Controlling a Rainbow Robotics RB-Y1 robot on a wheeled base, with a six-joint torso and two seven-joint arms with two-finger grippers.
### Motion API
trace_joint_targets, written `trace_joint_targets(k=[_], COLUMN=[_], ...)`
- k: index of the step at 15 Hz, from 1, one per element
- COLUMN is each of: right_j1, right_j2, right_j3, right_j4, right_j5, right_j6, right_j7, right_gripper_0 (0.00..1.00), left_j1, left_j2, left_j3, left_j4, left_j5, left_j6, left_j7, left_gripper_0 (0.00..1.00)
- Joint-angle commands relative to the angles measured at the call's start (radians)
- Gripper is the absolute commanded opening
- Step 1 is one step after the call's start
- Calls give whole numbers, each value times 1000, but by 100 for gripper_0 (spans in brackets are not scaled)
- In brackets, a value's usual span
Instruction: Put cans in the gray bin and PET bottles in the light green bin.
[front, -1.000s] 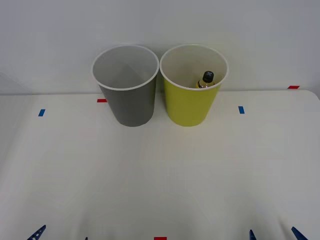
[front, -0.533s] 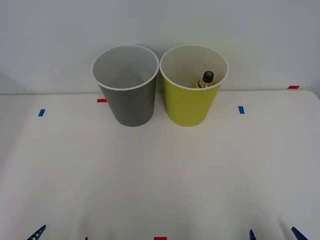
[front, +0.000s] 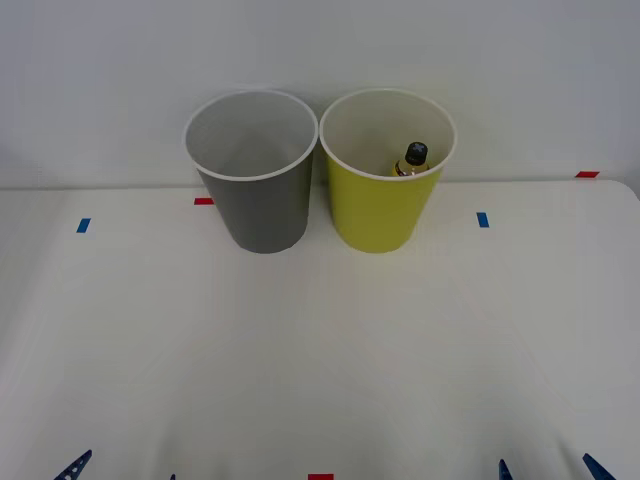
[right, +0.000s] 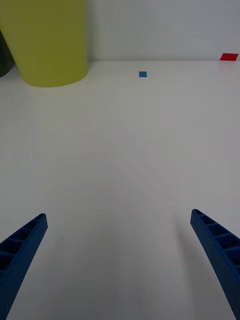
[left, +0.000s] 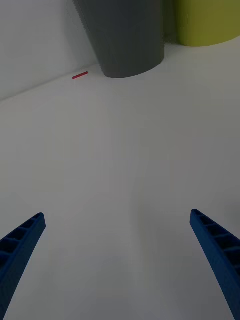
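Already the bottle (front: 413, 158) stands inside the green bin (front: 380, 205); the gray bin (front: 262, 205) looks empty. Both grippers (left: 117, 260) (right: 117, 260) hover wide open, holding nothing; a careless reach forward could topple either bin.

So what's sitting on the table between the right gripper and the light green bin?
Nothing: in the right wrist view, bare white table runs from the open right gripper up to the light green bin.

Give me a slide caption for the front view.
Bottle sits in the green bin beside the gray bin; table otherwise bare.
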Motion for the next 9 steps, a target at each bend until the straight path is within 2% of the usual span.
trace_joint_targets(k=[1,9], right_j1=[0,0], right_j2=[0,0], right_j3=[0,0], right_j4=[0,0], right_j5=[0,0], right_j6=[0,0], right_j7=[0,0], right_gripper_0=[100,100], left_j1=[0,0], left_j2=[0,0], left_j3=[0,0], left_j4=[0,0], left_j5=[0,0], left_j6=[0,0], left_j7=[0,0], left_gripper_0=[100,100])
